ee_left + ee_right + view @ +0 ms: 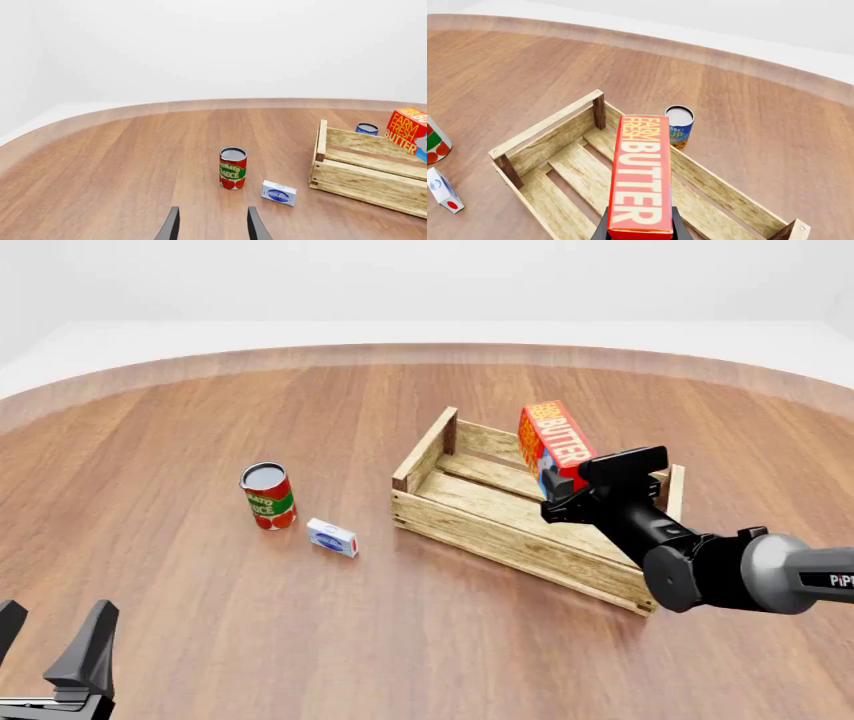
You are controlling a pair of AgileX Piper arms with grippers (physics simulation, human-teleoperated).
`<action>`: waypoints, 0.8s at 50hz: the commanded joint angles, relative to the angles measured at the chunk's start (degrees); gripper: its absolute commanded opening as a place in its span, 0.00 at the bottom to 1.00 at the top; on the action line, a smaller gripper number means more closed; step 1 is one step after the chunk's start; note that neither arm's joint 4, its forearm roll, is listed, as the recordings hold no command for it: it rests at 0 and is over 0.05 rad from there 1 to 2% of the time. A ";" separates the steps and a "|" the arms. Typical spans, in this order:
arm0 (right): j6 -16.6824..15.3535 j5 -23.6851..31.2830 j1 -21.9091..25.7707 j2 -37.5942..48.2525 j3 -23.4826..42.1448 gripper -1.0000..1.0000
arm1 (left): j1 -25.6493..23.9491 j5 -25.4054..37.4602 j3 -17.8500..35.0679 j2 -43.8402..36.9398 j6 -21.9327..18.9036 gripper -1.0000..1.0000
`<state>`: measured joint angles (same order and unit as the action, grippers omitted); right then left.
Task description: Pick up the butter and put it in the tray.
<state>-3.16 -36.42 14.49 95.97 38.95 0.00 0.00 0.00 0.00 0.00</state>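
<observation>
Wood-grain table (200,570) w/ a curved far edge and plain white backdrop; nothing else in the room.

Biggest item is the tray (461,530), sitting angled near mid-table, slats bare inside. Your right gripper (583,490) is clenched on the butter (554,445), fingers pinching the carton's near end so it sticks out past them. It hangs above the tray's interior, tilted, not touching slats or walls as far as the front view shows. In the right wrist view the butter (639,175) is turned well off the tray's long axis (554,127), which isn't what you want.

Doing the step well, my read: correct that alignment, lower slowly and flatten the tilt so the far end doesn't jab a slat first. Stay centred btw the long walls; the carton is long vs. the tray's width, so a twist could hang it on a rim. Let go only once it's low, else it may bounce or tip out.

Around it: tomato sauce can (268,496) stands upright well left of the tray, w/ the small white-blue box (332,537) just beside it, nearer the tray. A blue can (679,126) stands just outside the tray's far wall. None sit in the descent path.

Left gripper (47,645) is parked low at the near left corner, fingers spread, holding nothing, well apart from everything.
</observation>
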 commanded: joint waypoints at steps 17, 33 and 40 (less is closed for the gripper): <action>1.08 0.88 -0.16 0.36 1.11 0.00 | 0.00 0.00 0.00 0.00 0.00 1.00; 1.34 1.51 -0.43 2.04 1.97 0.00 | 0.00 0.00 0.00 0.00 0.00 1.00; 1.11 2.22 -0.56 2.44 2.60 0.00 | 0.00 0.00 0.00 0.00 0.00 1.00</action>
<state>-2.95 -34.57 14.11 98.45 40.08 0.00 0.00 0.00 0.00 0.00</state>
